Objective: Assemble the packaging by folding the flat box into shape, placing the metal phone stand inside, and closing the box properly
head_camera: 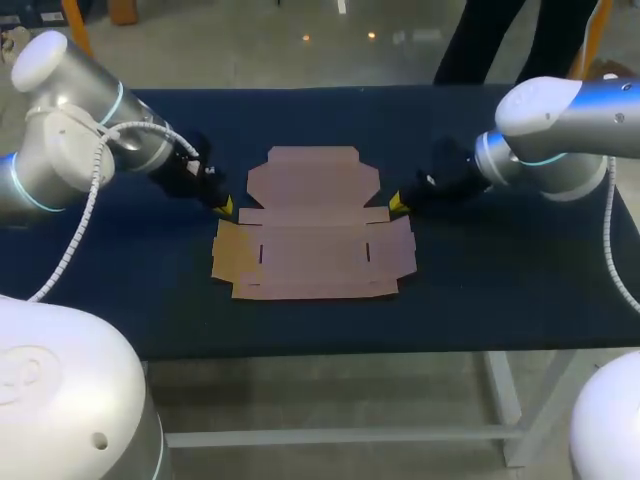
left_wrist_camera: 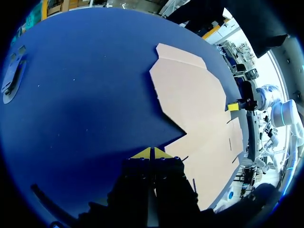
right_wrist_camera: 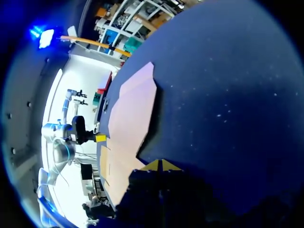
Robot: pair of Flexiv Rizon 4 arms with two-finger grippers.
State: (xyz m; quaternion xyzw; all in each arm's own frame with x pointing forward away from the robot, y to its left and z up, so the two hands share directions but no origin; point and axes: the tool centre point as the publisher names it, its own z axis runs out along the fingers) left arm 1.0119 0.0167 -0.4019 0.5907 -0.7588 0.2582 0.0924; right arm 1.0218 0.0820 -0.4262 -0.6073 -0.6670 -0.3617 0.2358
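A flat brown cardboard box blank (head_camera: 314, 228) lies unfolded in the middle of the dark blue table (head_camera: 500, 280). My left gripper (head_camera: 224, 207) is shut, its yellow tips low at the blank's left notch; in its own view the gripper (left_wrist_camera: 152, 153) sits just beside the cardboard (left_wrist_camera: 199, 109). My right gripper (head_camera: 396, 204) is shut at the blank's right notch, and in its own view the gripper (right_wrist_camera: 160, 165) touches or nearly touches the cardboard (right_wrist_camera: 130, 118) edge. Each wrist view shows the other arm's yellow tips across the blank. The metal phone stand shows at the far left edge of the left wrist view.
The metal phone stand (left_wrist_camera: 12, 78) lies on the table far off to the side of my left gripper. The table's front edge (head_camera: 330, 352) runs below the blank, with open blue cloth on both sides.
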